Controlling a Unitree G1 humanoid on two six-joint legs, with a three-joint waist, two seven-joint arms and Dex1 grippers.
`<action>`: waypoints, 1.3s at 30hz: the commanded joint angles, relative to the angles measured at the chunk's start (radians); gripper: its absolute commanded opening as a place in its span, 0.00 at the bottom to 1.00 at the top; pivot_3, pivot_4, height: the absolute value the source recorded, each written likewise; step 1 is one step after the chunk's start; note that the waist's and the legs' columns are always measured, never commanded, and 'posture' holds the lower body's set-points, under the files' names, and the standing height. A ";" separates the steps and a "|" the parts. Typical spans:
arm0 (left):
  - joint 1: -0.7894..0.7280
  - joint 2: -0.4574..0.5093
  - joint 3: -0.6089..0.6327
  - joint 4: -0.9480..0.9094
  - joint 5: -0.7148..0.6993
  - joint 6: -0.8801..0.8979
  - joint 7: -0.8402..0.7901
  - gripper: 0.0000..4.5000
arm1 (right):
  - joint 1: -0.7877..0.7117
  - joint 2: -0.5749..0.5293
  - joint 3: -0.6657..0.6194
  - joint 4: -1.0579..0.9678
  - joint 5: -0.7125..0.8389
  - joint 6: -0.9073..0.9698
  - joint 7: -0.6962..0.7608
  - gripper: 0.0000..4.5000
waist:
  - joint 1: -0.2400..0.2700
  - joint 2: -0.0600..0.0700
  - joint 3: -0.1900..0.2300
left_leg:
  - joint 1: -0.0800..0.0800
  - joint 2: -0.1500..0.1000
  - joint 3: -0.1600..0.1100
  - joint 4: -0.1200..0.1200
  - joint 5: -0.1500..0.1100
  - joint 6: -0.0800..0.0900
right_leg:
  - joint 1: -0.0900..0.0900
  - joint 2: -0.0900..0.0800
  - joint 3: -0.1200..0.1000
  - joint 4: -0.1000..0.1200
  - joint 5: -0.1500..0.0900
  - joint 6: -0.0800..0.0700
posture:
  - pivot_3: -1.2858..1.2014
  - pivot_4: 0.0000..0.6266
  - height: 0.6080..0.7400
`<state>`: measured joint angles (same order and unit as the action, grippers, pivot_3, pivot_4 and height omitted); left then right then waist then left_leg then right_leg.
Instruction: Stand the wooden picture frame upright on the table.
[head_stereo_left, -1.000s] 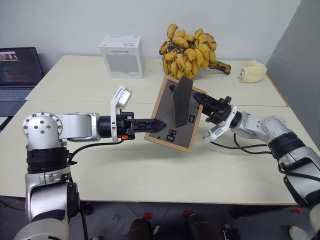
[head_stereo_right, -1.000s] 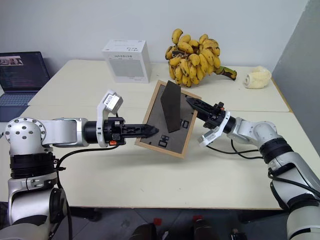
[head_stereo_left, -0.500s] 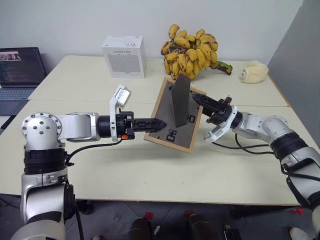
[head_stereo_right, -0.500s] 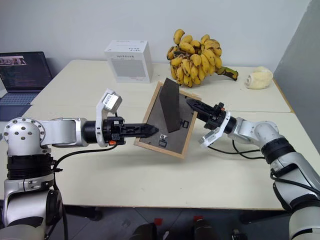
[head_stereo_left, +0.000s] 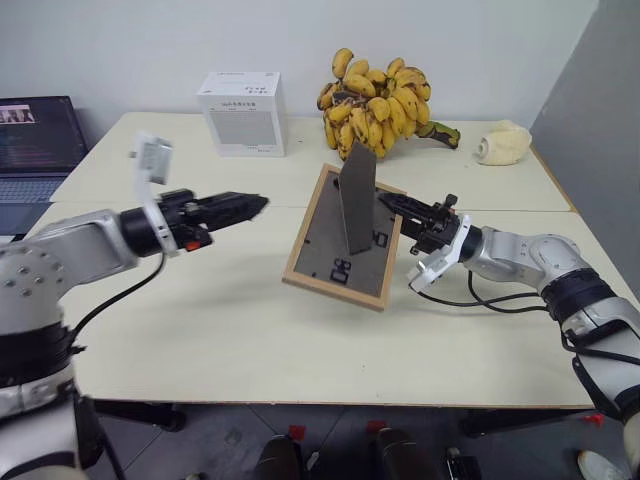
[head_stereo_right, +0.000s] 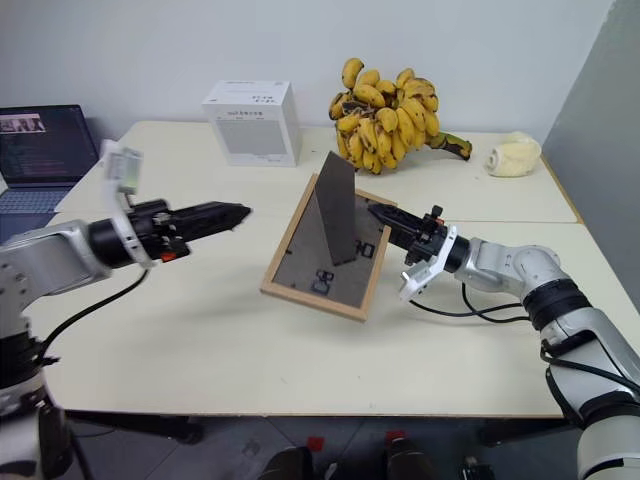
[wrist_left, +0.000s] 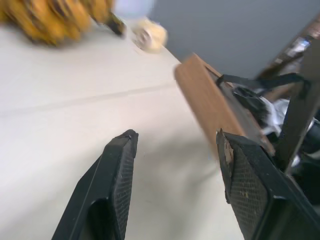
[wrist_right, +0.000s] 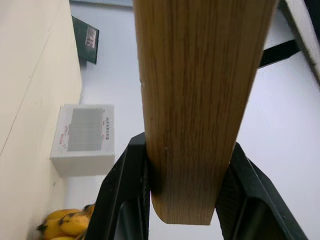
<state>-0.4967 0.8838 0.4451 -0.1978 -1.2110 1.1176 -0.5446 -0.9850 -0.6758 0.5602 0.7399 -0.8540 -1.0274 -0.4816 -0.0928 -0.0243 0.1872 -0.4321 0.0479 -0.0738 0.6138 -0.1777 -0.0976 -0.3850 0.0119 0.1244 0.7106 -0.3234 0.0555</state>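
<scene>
Wooden picture frame (head_stereo_left: 340, 238) clamped in right claw (head_stereo_left: 400, 207) (left claw (wrist_left: 172, 145) released, apart).

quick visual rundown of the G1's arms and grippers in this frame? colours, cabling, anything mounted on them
Both arms are silver-grey shells with black joint bands and loose black cables. The left gripper and right gripper each have two long black tapered fingers with cross-hatched pads. A white camera block sits on each wrist; a red spot marks the left wrist.

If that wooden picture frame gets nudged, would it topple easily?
Probably. The wooden picture frame is thin and leaning, held at one edge by the right gripper. Its narrow stand flap looks like slim support. The frame seems rigid and fairly light.
</scene>
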 joint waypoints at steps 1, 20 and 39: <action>0.209 0.043 0.164 -0.211 0.010 -0.042 -0.094 0.59 | -0.012 0.069 -0.059 0.033 0.475 -0.004 0.401 0.30 | -0.007 0.000 0.000 | 0.000 0.001 0.000 0.000 0.000 0.000 | 0.001 0.000 0.000 0.000 0.000 0.000 | 0.52 0.24 1.00; 0.644 0.106 0.453 -0.497 -0.039 -0.088 -0.154 0.59 | 0.214 0.378 -0.284 -0.399 1.503 1.332 1.504 0.30 | 0.032 0.002 0.003 | 0.008 0.001 -0.008 -0.004 0.000 0.001 | 0.010 0.000 -0.011 0.001 -0.008 -0.005 | 0.52 0.24 1.00; 0.648 0.200 0.466 -0.465 -0.130 -0.085 -0.109 0.59 | 0.351 0.540 -0.314 -0.090 1.209 1.097 1.533 0.30 | 0.026 0.001 0.003 | 0.008 0.002 -0.006 -0.005 0.000 0.000 | 0.009 0.001 -0.010 0.000 -0.010 -0.004 | 0.52 0.24 1.00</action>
<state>0.1574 1.0648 0.8804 -0.6628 -1.3280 1.0391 -0.6562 -0.6396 -0.1331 0.2792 0.6308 0.3725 0.0933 1.0345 -0.0670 -0.0232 0.1903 -0.4242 0.0499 -0.0802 0.6085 -0.1775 -0.0973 -0.3760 0.0129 0.1147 0.7109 -0.3338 0.0520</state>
